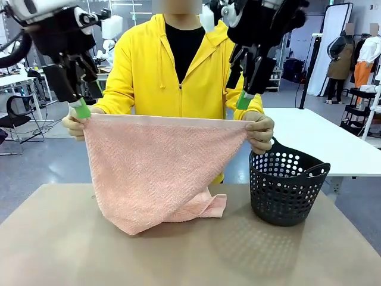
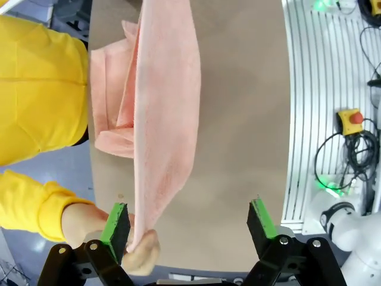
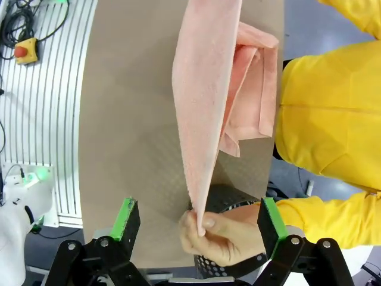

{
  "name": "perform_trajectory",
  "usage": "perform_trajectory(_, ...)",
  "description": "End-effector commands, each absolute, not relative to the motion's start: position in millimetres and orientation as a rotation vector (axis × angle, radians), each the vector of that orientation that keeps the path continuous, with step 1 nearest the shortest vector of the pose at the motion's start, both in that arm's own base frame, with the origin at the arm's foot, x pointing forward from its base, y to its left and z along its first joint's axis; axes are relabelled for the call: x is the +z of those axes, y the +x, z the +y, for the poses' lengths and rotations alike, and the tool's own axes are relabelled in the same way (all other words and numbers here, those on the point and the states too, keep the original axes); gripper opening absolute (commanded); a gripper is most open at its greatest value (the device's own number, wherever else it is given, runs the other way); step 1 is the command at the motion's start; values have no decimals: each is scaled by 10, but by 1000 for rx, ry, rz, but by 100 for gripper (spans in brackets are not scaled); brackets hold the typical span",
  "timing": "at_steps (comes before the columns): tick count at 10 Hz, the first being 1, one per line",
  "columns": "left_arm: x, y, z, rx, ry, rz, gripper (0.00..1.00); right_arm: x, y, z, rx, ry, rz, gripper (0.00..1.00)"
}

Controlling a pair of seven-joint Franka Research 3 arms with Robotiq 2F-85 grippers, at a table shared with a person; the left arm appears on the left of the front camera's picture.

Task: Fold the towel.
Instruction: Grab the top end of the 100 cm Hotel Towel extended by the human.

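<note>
While a person in a yellow hoodie [image 1: 146, 71] holds the light salmon-pink terry cloth towel [image 1: 161, 173] up by its two top corners, the front view shows its upper edge stretched level from one gripper to the other. Its lower part drapes onto the brown tabletop [image 1: 59, 238]. The left gripper [image 1: 82, 109] hangs just above the corner pinched in the person's hand on the robot's left [image 1: 74, 125]. The right gripper [image 1: 244, 100] hangs just above the corner in the person's other hand [image 1: 260, 132], with a dark perforated plastic basket [image 1: 287, 186] below it.

From the left wrist, the left gripper [image 2: 190, 223] stands spread wide and holds nothing. The towel [image 2: 164, 119] runs edge-on straight away from it. The person's hand [image 2: 140, 253] holds the corner close against one green pad [image 2: 117, 221], well off the gripper's centre line.

From the right wrist, the right gripper [image 3: 199, 221] is equally spread and empty. Here the person's hand [image 3: 223, 235] holds the towel [image 3: 205, 89] corner about midway between the pads.

Each arm looks nearest its own corner, and the long edge lies along the line joining the grippers. I judge the left one would need a small sideways shift before taking hold
</note>
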State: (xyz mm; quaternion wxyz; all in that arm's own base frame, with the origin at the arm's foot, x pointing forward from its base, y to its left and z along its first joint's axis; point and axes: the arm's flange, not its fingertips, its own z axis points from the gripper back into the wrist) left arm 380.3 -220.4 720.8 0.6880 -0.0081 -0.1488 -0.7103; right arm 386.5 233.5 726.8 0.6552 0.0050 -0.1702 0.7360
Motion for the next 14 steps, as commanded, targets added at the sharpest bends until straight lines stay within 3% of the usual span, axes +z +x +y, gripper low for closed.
perform_trajectory(1,7185,3925,-2293,-1565,24,-309,100,7170,3934,2424,1622,-26,-380,100)
perform_trajectory(10,6593,4280,-2403,-1548,-54,-225,100,6435,4283,2624,1581,20,-247,100)
perform_trajectory(11,6570,4298,-2402,-1542,-59,-221,71,6406,4302,2616,1581,14,-242,100)
perform_trajectory(12,6563,4307,-2407,-1543,-59,-210,41,6410,4291,2619,1577,13,-246,53)
perform_trajectory(13,6559,4312,-2409,-1546,-66,-204,12,6419,4288,2611,1571,7,-245,40)
perform_trajectory(14,6541,4320,-2417,-1548,-72,-195,0,6414,4285,2612,1572,9,-246,0)
